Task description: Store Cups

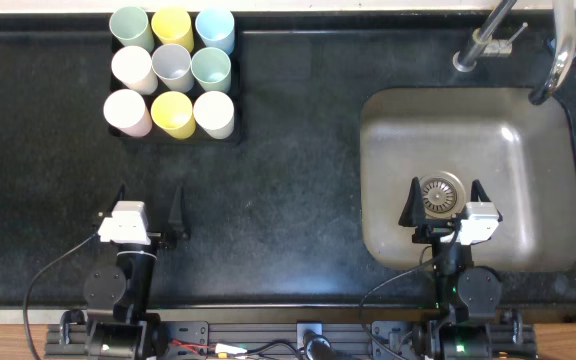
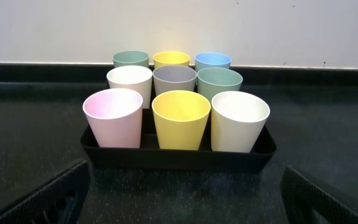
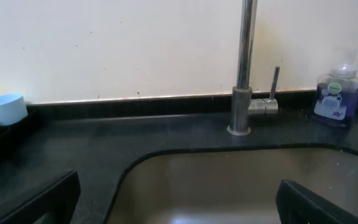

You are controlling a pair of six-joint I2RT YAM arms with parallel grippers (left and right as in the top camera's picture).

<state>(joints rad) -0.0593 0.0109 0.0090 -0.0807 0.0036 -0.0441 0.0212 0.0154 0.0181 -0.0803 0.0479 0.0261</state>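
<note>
Several pastel cups stand upright in a black tray [image 1: 236, 120] at the back left of the counter, in three rows. The left wrist view faces them: a pink cup [image 2: 112, 117], a yellow cup [image 2: 181, 119] and a cream cup [image 2: 240, 121] in front, on the tray [image 2: 179, 158]. My left gripper [image 1: 150, 213] sits open near the front edge, well short of the tray, with nothing between its fingers [image 2: 55, 196]. My right gripper [image 1: 446, 204] is open over the sink [image 1: 388, 130], empty. A blue cup [image 3: 4, 108] shows at the right wrist view's edge.
A steel sink with a round drain [image 1: 442, 193] takes up the right side. A tap [image 1: 488, 35] rises behind it, tap [image 3: 247, 68], with a soap bottle [image 3: 337, 93] beside it. Bare black counter [image 1: 288, 170] lies between tray and sink.
</note>
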